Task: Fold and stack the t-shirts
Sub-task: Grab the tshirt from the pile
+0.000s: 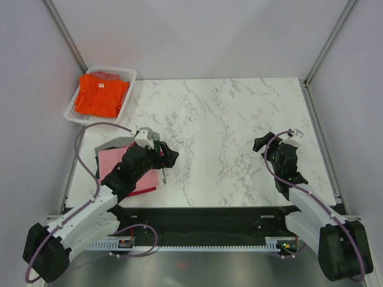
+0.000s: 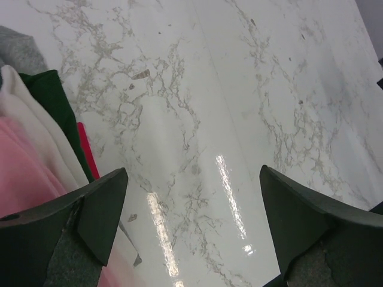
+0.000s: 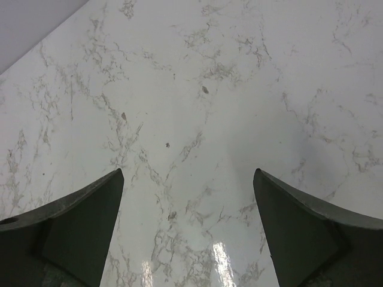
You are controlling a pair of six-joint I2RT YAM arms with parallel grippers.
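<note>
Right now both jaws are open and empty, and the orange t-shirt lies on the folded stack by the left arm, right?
Not quite: the orange t-shirt lies in the white mesh basket at the far left corner, not on the folded stack, as the top external view shows. Both jaws are open and empty.

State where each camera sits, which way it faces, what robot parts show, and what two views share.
Top external: above and behind the bases, looking down on the marble table; both arms, left tool and right tool show.
Left wrist: on the left arm, facing down at table and pink t-shirt; its open fingers show.
Right wrist: facing down at table; its open fingers show.
Shared: pink t-shirt, top and left.
</note>
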